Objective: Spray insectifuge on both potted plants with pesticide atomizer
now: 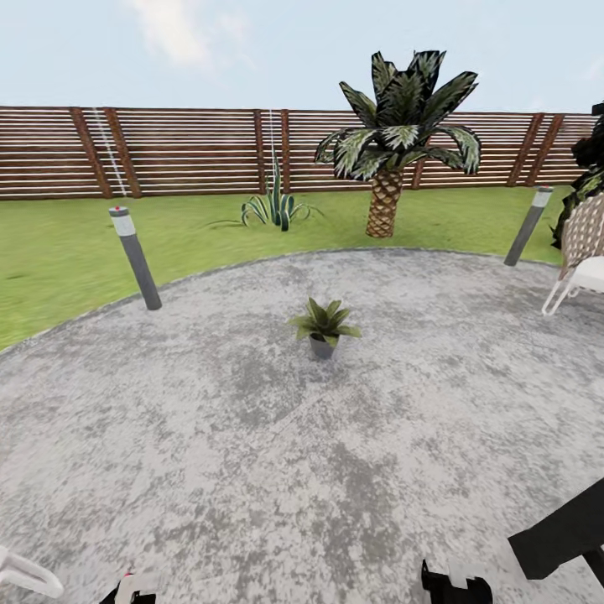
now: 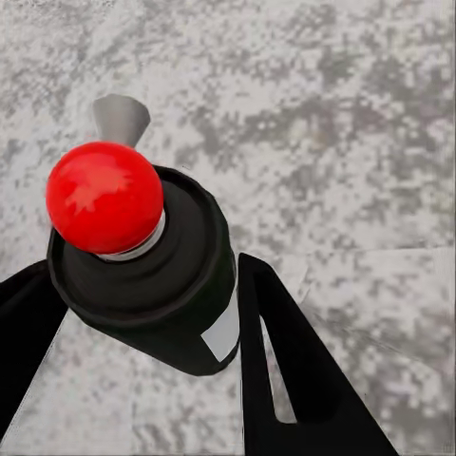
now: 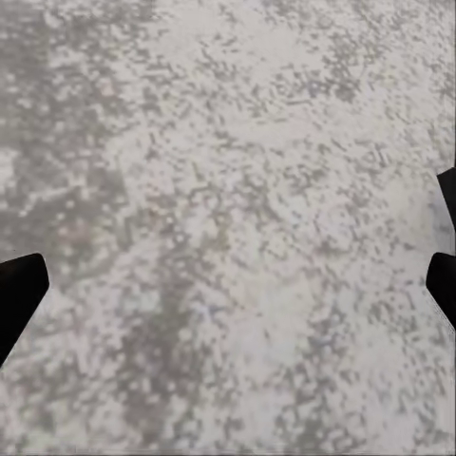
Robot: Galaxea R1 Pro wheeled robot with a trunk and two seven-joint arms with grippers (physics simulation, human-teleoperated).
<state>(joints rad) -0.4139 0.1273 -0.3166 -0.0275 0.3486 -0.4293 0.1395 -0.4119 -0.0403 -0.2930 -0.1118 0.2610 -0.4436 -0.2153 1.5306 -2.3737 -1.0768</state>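
Left gripper (image 2: 142,313) clamps the bottle (image 2: 161,285) upright, red cap uppermost, ready for spraying; right gripper (image 3: 228,285) spread, empty, above the patio (image 1: 252,470); one potted plant (image 1: 324,325) stands ahead, mid-patio.

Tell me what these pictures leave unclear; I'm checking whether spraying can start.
- Pesticide atomizer: left wrist view shows its red top and dark body between the left gripper's fingers; the lower end is hidden behind its own body.
- Second potted plant: I can place one potted plant on the patio.
- Right gripper: fingertips cut by the right wrist view's edges.
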